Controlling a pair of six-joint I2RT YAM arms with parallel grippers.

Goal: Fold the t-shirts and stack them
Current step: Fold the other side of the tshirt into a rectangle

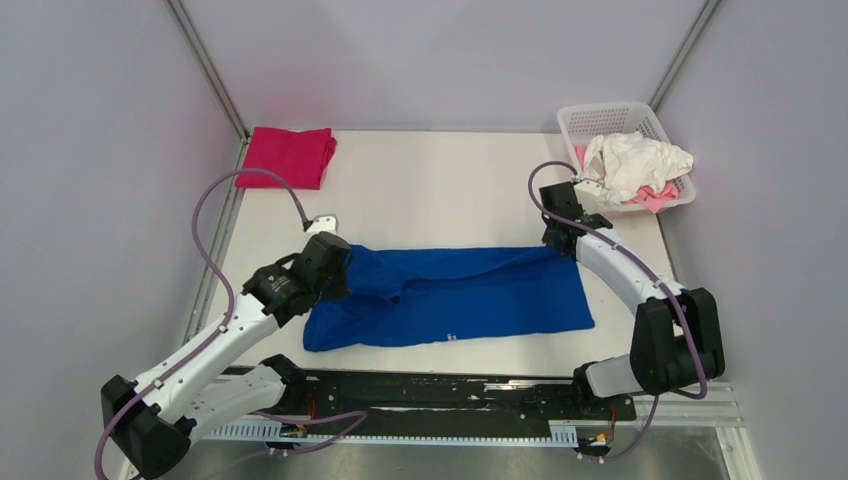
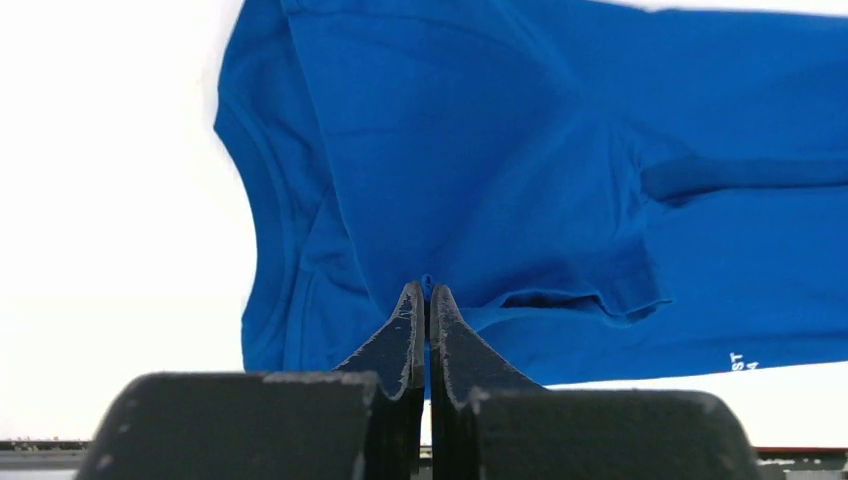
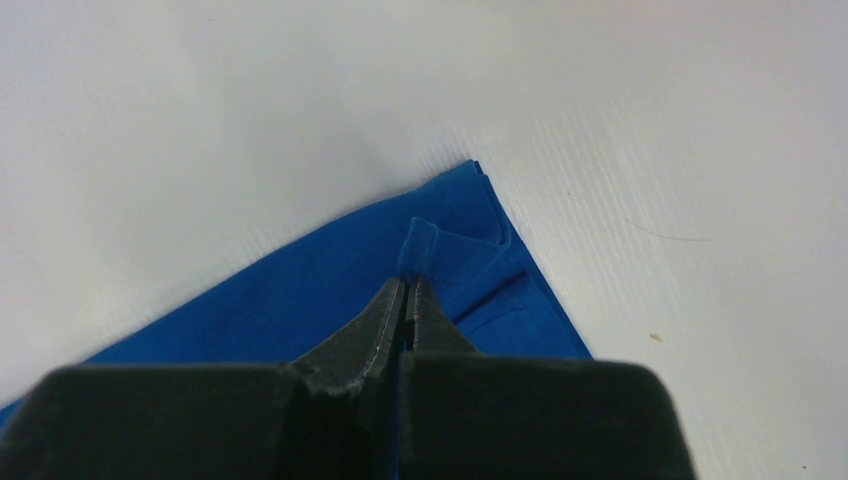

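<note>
The royal-blue t-shirt (image 1: 450,295) lies folded lengthwise across the table's near middle. My left gripper (image 1: 335,268) is shut on its left end near the collar; in the left wrist view (image 2: 427,290) the jaws pinch a blue fold (image 2: 500,180). My right gripper (image 1: 558,240) is shut on the shirt's far right corner; in the right wrist view (image 3: 408,285) the jaws pinch a raised bit of the blue cloth (image 3: 440,250). The magenta t-shirt (image 1: 290,155) lies folded at the far left. White (image 1: 635,160) and pale pink (image 1: 655,197) tees sit crumpled in a basket.
A white plastic basket (image 1: 580,115) stands at the far right corner. A black rail (image 1: 430,395) runs along the near edge between the arm bases. Bare white table (image 1: 440,190) lies beyond the blue shirt.
</note>
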